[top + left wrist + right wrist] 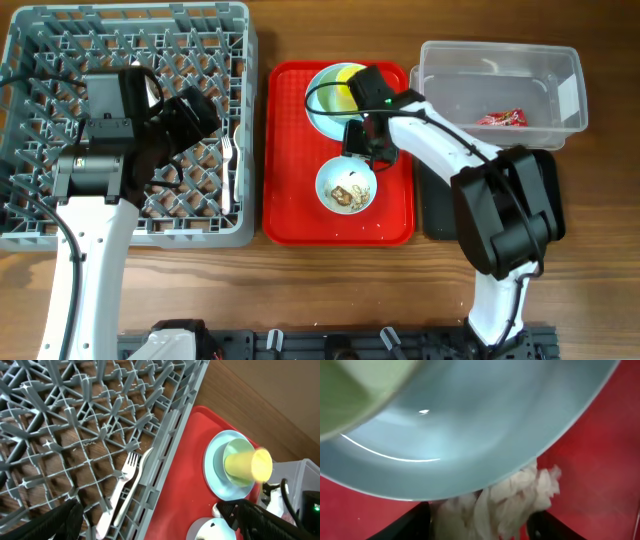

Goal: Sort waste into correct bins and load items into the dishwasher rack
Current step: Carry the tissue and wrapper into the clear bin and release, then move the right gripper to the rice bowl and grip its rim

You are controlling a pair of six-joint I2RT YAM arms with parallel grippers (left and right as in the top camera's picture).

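The crumpled white tissue (495,505) lies on the red tray, tucked under the rim of a pale blue plate (470,425). My right gripper (364,140) is closing, one finger on each side of the tissue and close against it. A yellow cup (346,80) stands in a green bowl on that plate (322,105). A pale blue bowl (347,187) holds beige food scraps. My left gripper (197,115) hangs wide open and holds nothing above the grey dishwasher rack (40,60). The white fork (122,487) and spoon (149,460) lie in the rack by its right wall.
The red tray (290,150) sits between the rack and the bins. The clear tub (540,60) at the back right holds the red-and-silver wrapper (501,118). The black tray (435,210) lies in front of it, partly under my right arm.
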